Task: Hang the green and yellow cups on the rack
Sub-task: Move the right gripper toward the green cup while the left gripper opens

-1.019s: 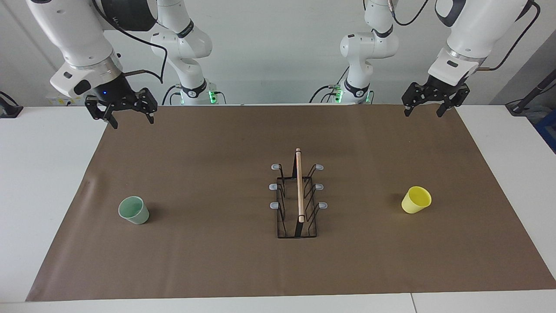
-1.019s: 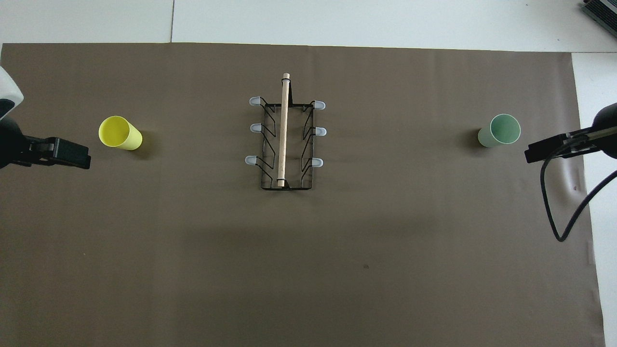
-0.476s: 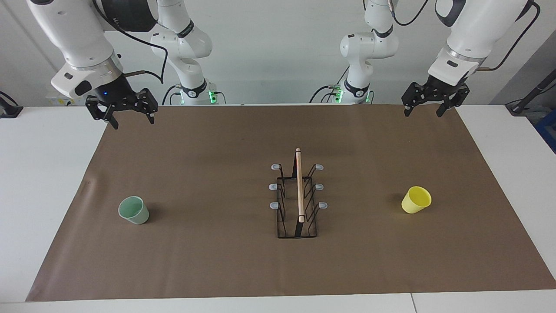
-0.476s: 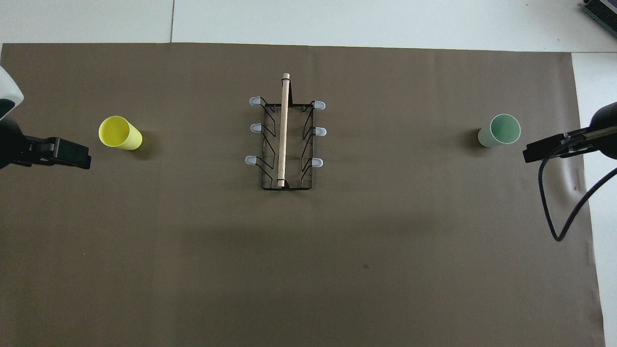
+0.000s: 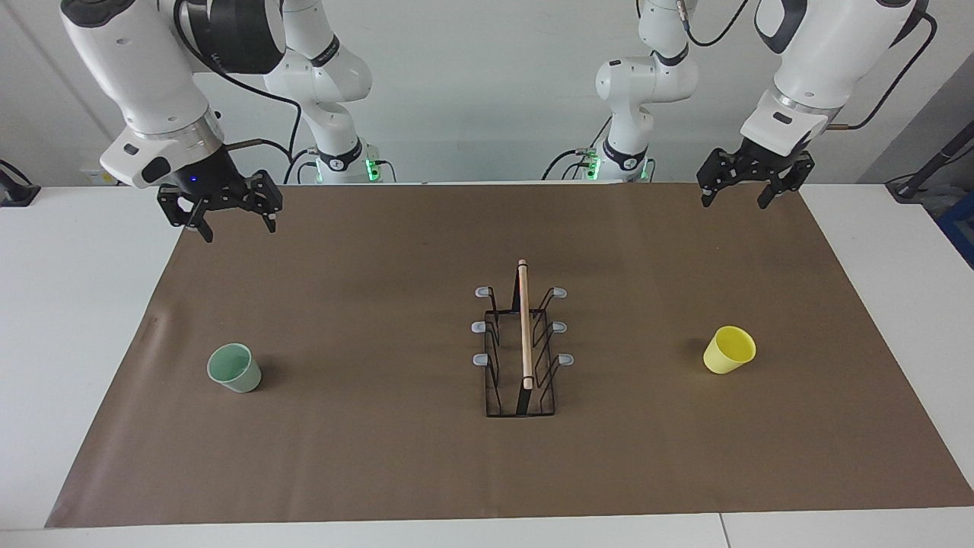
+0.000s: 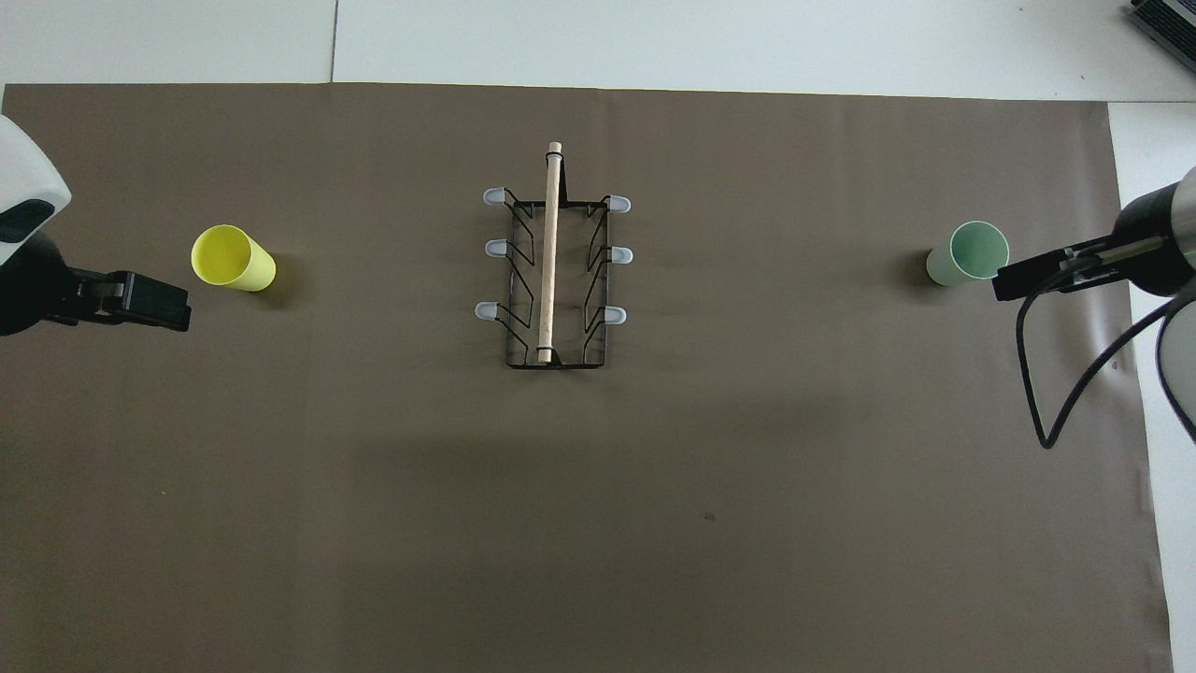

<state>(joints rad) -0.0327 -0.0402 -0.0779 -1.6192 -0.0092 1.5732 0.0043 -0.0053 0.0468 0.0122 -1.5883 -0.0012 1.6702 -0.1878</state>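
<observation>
Overhead: brown mat (image 6: 374, 523) covers white table (image 6: 654, 42).

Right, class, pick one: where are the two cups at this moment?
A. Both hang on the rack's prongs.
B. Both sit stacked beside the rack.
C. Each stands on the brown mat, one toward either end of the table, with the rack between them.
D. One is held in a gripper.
C: the green cup and the yellow cup stand apart on the mat, with the rack between them, its prongs bare.

a robotics lab: two white jointed robot arms (image 5: 144, 84) stand at a plain white table (image 5: 84, 304) spread with a brown paper sheet (image 5: 365, 304) below their fingers, against a bare grey wall (image 5: 487, 84), black cables (image 6: 1037, 374) trailing.
</observation>
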